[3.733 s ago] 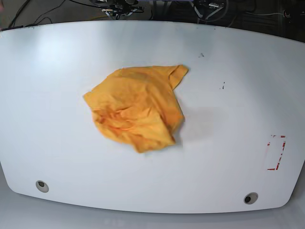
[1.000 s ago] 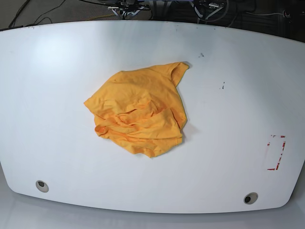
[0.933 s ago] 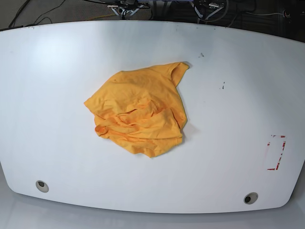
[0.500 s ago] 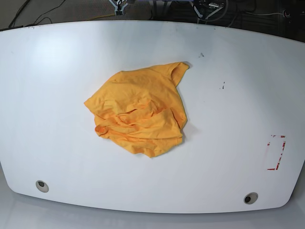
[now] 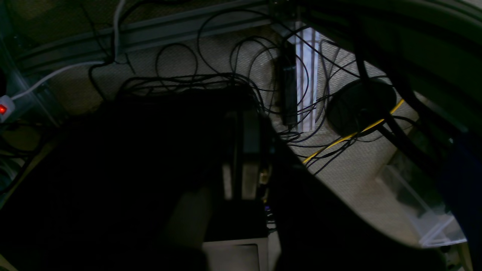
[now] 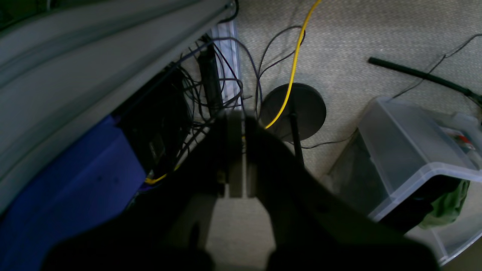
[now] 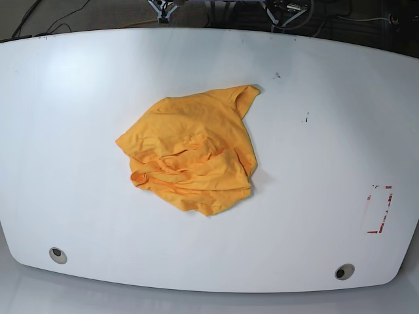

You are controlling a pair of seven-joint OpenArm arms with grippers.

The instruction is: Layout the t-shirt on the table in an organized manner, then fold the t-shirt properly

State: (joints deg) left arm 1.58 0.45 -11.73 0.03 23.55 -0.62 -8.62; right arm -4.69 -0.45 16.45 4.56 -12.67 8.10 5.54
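Orange t-shirt (image 7: 191, 154) crumpled, sleeve toward far-right

Beige carpeted floor (image 6: 376, 34), strewn with tangled black cables (image 5: 226, 75) and one yellow cable (image 6: 295, 56). A clear plastic storage bin (image 6: 414, 150) beside a round black stand base (image 6: 293, 109). Dim, shadowy lighting below.

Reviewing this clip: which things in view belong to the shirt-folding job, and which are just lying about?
Belongs to the job:
t-shirt, crumpled in a heap
table it lies on

Just lying about:
red tape outline
two grey grommets
plastic bin on the floor
yellow cable
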